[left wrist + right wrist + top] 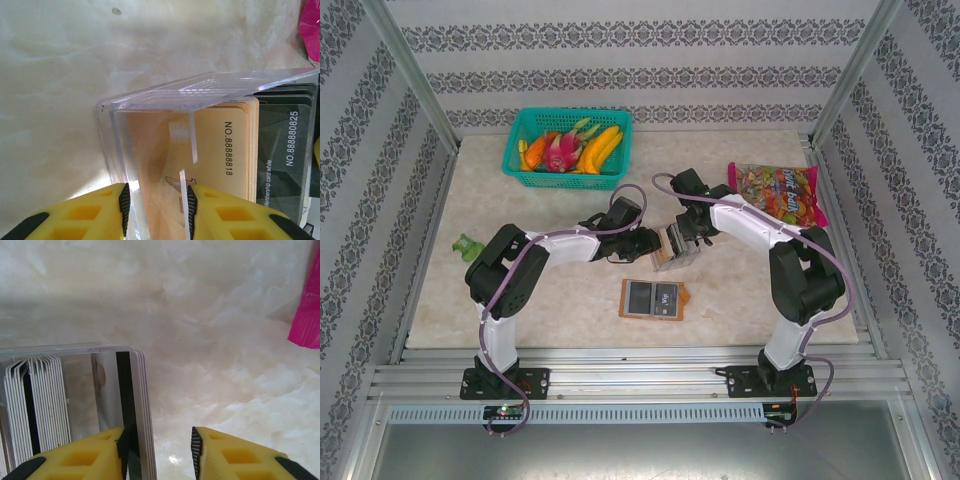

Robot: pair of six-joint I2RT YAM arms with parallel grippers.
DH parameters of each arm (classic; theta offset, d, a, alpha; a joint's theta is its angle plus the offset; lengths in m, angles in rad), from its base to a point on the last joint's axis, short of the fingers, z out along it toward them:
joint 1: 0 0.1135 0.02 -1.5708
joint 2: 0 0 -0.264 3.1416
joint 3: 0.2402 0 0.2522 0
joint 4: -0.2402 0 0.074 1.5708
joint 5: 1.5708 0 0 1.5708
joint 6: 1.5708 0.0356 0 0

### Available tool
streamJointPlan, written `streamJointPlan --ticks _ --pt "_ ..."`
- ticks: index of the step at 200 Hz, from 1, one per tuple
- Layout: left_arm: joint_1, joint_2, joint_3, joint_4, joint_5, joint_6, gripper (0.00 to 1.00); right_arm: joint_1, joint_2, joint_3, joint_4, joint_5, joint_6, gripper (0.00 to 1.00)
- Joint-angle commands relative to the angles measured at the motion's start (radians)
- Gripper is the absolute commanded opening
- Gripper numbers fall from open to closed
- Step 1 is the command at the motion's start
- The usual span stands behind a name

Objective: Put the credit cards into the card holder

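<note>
Cards (137, 405): stood on edge as a stack inside the clear box (165, 95), at mid-bench between the two arms; could not tell whether resting on the bench (570, 310) or raised.
Left fingers (85, 220): clamped, as far as could be judged, on the box's end wall, with pads against plastic on both sides; seemed to steady the box.
Right fingers (235, 455): apart, astride the outermost few cards at the stack's end. One pad just beside the striped card, the other well clear across a gap of bare bench.
Cards from right fingers: straight ahead and between them, but hard over toward one pad, not centred.
Long axis: judged by the black stripe, ran along the fingers' reach, flat faces turned toward the pads.
Holder (653, 299): lay open and flat toward the near edge, just on the near side of the box, about midway between the two bases.
Nearer arm: right for the cards; holder about as near to either.
Coming move, as judged: closing on the end cards, drawing them out along that axis, then down to the holder.
Risk: several cards taken at once, packed tight.
</note>
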Motion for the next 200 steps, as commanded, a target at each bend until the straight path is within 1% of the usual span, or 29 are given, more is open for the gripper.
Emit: streamJointPlan --ticks 1,33,52,90,100,126,138,148,190,200 --pt "0.016 0.029 -0.015 -0.043 -0.027 0.004 0.38 0.009 -0.028 -0.004 -0.021 0.082 -0.020 0.39" --pt "0.016 0.030 -0.010 -0.042 -0.023 0.003 0.38 0.021 -0.024 -0.002 -0.022 0.094 -0.030 0.40" --pt "0.016 0.031 -0.008 -0.042 -0.023 0.005 0.38 0.026 -0.016 0.001 -0.022 0.093 -0.037 0.36" --pt "0.016 0.031 -0.012 -0.039 -0.019 0.003 0.38 0.026 0.005 0.010 -0.026 0.031 -0.038 0.34" --pt "0.016 0.031 -0.012 -0.039 -0.019 0.004 0.38 0.028 0.005 0.010 -0.023 0.027 -0.036 0.30" --pt "0.016 0.031 -0.008 -0.040 -0.020 0.004 0.38 0.040 -0.004 0.007 -0.017 0.064 -0.044 0.27" --pt "0.016 0.032 -0.006 -0.041 -0.018 0.005 0.38 0.040 -0.008 0.009 -0.016 0.066 -0.046 0.23" --pt "0.016 0.033 -0.005 -0.040 -0.016 0.005 0.38 0.040 -0.010 0.008 -0.015 0.062 -0.049 0.14" --pt "0.016 0.037 -0.001 -0.040 -0.010 0.004 0.38 0.045 -0.020 0.010 -0.016 0.039 -0.044 0.07" --pt "0.016 0.037 -0.002 -0.040 -0.008 0.004 0.38 0.047 -0.024 0.007 -0.015 0.038 -0.044 0.01"
